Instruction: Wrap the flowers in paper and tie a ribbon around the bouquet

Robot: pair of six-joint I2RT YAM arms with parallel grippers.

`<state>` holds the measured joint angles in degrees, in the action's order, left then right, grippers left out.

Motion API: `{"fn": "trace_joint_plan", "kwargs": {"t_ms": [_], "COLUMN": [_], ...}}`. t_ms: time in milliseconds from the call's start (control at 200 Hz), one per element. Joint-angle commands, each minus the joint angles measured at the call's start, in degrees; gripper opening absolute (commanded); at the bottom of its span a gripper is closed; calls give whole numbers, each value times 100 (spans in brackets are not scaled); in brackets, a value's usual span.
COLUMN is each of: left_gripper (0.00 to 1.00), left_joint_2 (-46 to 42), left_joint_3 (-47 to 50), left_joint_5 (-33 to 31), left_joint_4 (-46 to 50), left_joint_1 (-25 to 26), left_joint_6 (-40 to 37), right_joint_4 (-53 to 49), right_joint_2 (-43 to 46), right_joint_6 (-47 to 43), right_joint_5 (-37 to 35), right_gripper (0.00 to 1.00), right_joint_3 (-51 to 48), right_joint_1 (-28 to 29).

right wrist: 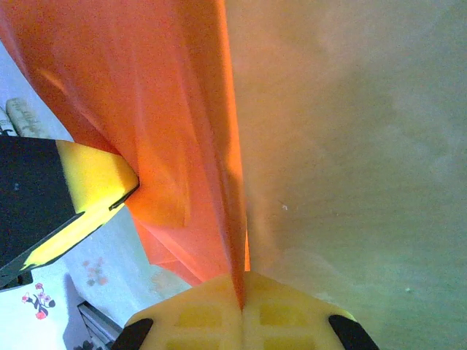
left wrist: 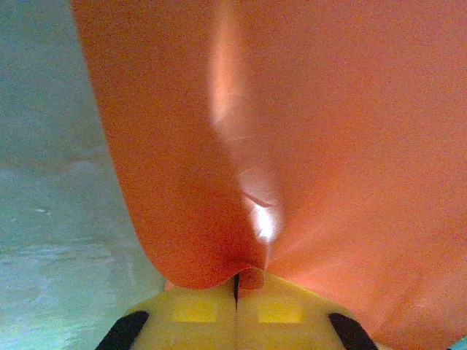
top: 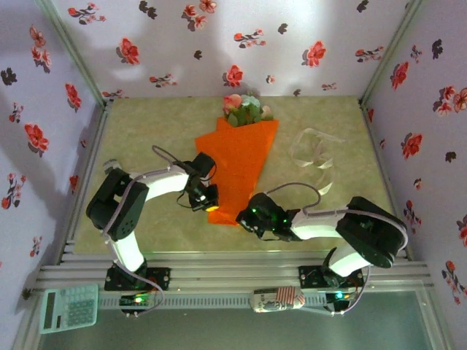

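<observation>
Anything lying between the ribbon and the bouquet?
Nothing visible: only bare table lies between the ribbon and the bouquet. The left pincer and right pincer are both shut on the bouquet's narrow end.

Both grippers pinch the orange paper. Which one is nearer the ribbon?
The right gripper, shut on the lower right edge of the paper, towards the ribbon; the left gripper pinches the lower left edge.
</observation>
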<state>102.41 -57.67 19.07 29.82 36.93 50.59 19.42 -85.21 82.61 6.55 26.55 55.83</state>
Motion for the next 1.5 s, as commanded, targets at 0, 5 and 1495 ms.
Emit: {"fn": "trace_joint_plan", "kwargs": {"t_ms": [0, 5, 1495], "left_gripper": [0, 0, 57], "left_joint_2": [642, 645, -1043], "left_joint_3": [379, 379, -193], "left_joint_5": [-826, -826, -794], "left_joint_4": [380, 377, 852], "left_joint_1": [95, 95, 211], "left_joint_6": [-40, -36, 1000], "right_joint_4": [-173, -179, -6854], "right_joint_2": [87, 90, -995], "right_joint_6": [43, 39, -2473], "right_joint_5": [-183, -181, -1189], "right_gripper": [17, 20, 52], "right_joint_3": [-37, -32, 5056], "right_joint_1": [33, 33, -4259]}}
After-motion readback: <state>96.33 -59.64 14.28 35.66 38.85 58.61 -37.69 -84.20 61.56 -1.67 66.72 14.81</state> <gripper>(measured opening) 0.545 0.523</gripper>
